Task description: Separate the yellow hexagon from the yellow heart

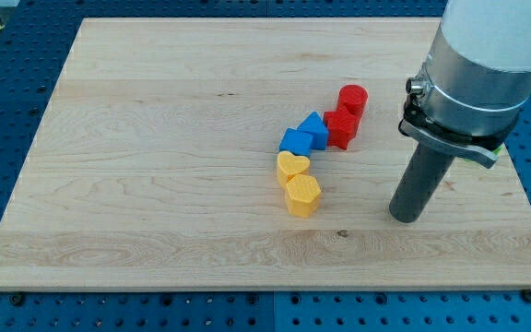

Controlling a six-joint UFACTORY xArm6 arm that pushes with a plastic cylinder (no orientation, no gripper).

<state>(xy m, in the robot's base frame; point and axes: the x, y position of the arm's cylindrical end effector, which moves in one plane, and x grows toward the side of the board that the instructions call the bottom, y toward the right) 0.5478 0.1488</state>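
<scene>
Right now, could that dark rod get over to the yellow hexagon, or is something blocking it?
Probably yes. My tip sits to the view's right of the yellow hexagon, with only bare board between them; the yellow heart touches its far side.

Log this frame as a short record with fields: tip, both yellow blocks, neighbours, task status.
tip: my tip on the board, to the view's right of the yellow, blue and red blocks, touching none
yellow hexagon: directly below the yellow heart, touching it
yellow heart: just below the blue blocks
neighbours: two blue blocks, two red blocks, chained toward the view's upper right
task status: yellow pair not yet separated
</scene>
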